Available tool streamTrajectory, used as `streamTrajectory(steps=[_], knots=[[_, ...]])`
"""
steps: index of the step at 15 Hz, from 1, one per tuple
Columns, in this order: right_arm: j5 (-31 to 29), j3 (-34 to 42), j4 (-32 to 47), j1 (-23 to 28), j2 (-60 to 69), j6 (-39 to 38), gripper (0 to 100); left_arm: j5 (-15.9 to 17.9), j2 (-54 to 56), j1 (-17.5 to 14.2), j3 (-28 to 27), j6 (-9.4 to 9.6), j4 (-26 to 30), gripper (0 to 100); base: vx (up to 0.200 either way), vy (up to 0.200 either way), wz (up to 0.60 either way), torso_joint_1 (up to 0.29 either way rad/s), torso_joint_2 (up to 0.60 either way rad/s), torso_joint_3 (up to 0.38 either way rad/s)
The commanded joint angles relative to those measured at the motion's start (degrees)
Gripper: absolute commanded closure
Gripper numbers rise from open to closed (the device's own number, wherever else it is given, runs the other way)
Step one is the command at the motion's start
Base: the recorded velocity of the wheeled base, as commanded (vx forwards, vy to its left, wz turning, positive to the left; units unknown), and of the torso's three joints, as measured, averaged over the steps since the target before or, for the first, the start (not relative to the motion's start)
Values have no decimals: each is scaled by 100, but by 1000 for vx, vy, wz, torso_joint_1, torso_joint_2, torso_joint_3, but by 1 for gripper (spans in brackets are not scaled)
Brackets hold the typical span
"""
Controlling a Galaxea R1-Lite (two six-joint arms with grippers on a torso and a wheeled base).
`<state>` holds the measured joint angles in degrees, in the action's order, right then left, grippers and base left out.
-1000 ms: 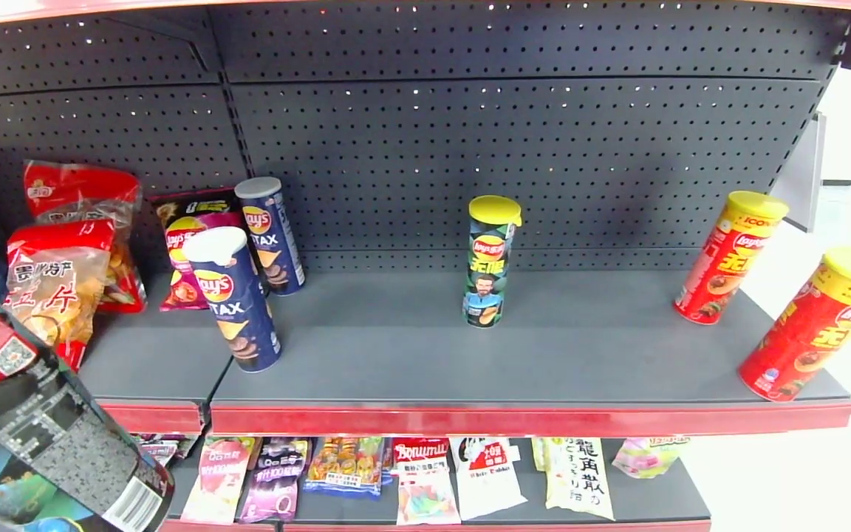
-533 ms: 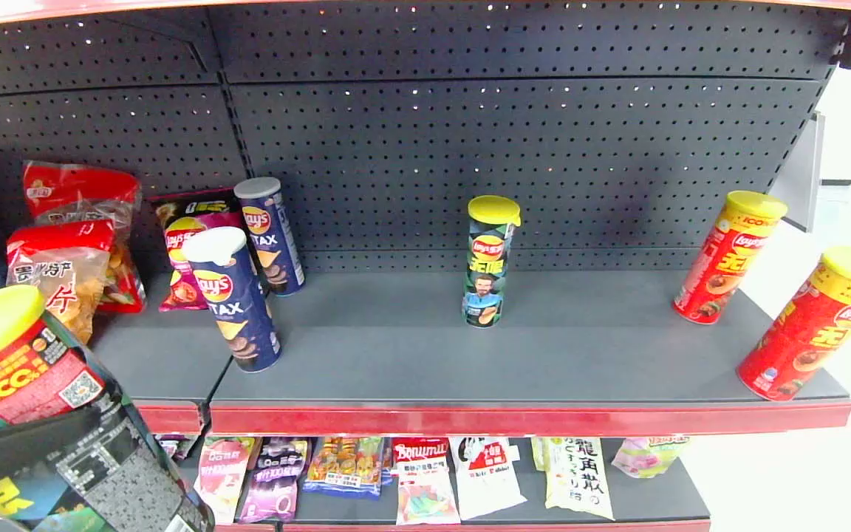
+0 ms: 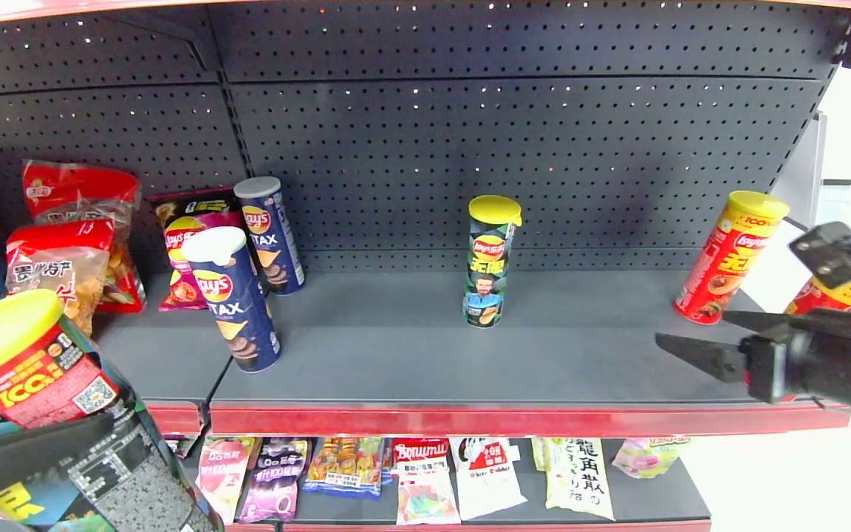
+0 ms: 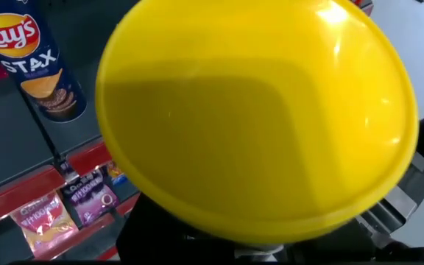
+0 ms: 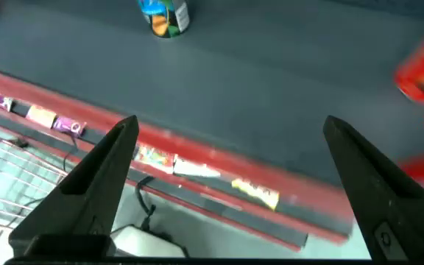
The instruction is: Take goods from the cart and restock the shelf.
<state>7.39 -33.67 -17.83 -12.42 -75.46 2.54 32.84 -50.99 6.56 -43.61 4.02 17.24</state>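
Observation:
At the lower left of the head view, my left gripper (image 3: 38, 452) is shut on a chip can (image 3: 34, 377) with a yellow lid and a red and black label. It is held tilted, in front of and below the grey shelf (image 3: 514, 362). The yellow lid (image 4: 256, 118) fills most of the left wrist view. My right gripper (image 3: 695, 332) hangs open and empty over the shelf's front right edge, its dark fingers (image 5: 116, 158) spread wide above the red shelf lip (image 5: 219, 158).
A green can (image 3: 490, 260) stands mid-shelf. There are two blue cans (image 3: 235, 298) and snack bags (image 3: 63, 273) at the left. One red can (image 3: 730, 257) stands at the right, another (image 3: 835, 294) partly behind my right arm. Packets (image 3: 425, 476) line the lower shelf. Cart wire (image 5: 6, 184) lies below.
My right gripper has come into the head view from the right, in front of the near red can. The held can moved right and slightly down from the left edge, showing its lid, then shifted slightly right.

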Motion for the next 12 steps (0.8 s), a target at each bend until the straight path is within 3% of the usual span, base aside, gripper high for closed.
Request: streamTrajectory(steps=[1, 7, 10, 12], knots=[[-255, -799, -862, -278, -2060, -7, 0, -23, -60, -5, 19, 2, -10, 100, 0, 0, 0, 0, 0, 0], [-721, -1748, -941, -841, -2878, -702, 0, -138, -42, -5, 45, 2, -1, 100, 0, 0, 0, 0, 0, 0], [-950, -1915, -1785, -1061, -3352, -746, 0, -138, -25, 3, 45, 2, -1, 100, 0, 0, 0, 0, 0, 0], [-1011, -2056, -1899, -1210, -3502, -755, 0, -146, -16, -5, 36, 2, -10, 100, 0, 0, 0, 0, 0, 0]])
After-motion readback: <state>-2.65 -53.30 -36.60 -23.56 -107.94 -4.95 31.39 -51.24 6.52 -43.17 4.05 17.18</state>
